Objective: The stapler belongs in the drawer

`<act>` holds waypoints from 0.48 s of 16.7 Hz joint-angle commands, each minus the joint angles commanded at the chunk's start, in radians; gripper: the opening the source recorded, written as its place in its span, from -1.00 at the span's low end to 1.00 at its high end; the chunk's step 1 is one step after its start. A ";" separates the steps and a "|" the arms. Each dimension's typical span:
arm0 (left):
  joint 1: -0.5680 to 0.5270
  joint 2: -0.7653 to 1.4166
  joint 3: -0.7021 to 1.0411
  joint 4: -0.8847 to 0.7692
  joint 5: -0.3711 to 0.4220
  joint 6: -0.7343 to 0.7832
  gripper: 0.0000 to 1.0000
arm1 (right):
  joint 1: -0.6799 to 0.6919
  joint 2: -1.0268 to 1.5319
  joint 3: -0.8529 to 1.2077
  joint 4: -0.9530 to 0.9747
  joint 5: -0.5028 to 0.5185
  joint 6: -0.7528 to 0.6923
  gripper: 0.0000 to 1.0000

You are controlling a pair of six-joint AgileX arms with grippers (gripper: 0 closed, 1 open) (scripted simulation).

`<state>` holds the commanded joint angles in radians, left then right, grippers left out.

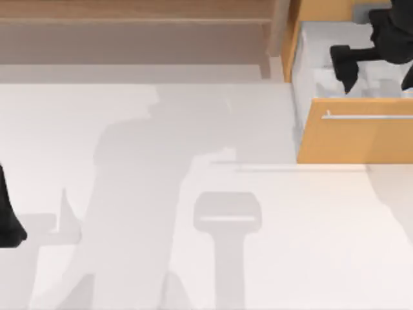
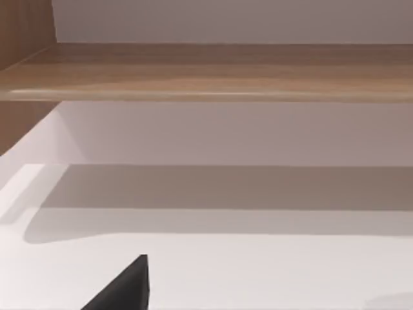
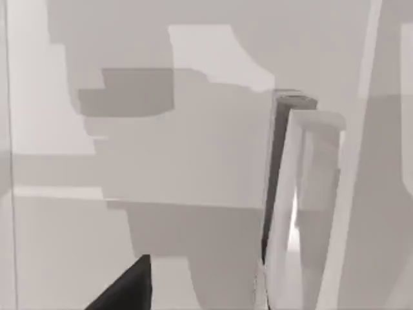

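The drawer (image 1: pixel 355 139) stands pulled out at the table's back right, with an orange-tan front, a silver bar handle (image 1: pixel 368 117) and white inner walls (image 3: pixel 64 97). My right gripper (image 1: pixel 347 77) hangs over its inside, open. In the right wrist view a pale grey stapler (image 3: pixel 303 194) with a dark strip rests inside the drawer against the white walls. It is apart from my right fingertip (image 3: pixel 126 290). My left gripper (image 1: pixel 10 223) is parked at the table's far left edge, open and holding nothing.
A brown open shelf unit (image 1: pixel 135 32) runs along the back left, and its lower board (image 2: pixel 206 71) shows in the left wrist view. The white tabletop (image 1: pixel 193 258) spreads out in front, crossed by the arms' shadows.
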<state>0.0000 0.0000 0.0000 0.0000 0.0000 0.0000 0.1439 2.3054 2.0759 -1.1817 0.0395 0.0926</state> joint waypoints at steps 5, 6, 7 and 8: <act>0.000 0.000 0.000 0.000 0.000 0.000 1.00 | 0.050 -0.238 -0.263 0.341 0.000 -0.127 1.00; 0.000 0.000 0.000 0.000 0.000 0.000 1.00 | 0.068 -0.279 -0.329 0.426 -0.004 -0.159 1.00; 0.000 0.000 0.000 0.000 0.000 0.000 1.00 | 0.088 -0.318 -0.397 0.514 -0.009 -0.192 1.00; 0.000 0.000 0.000 0.000 0.000 0.000 1.00 | 0.109 -0.354 -0.469 0.606 -0.015 -0.228 1.00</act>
<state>0.0000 0.0000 0.0000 0.0000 0.0000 0.0000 0.2526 1.9513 1.6068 -0.5757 0.0246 -0.1349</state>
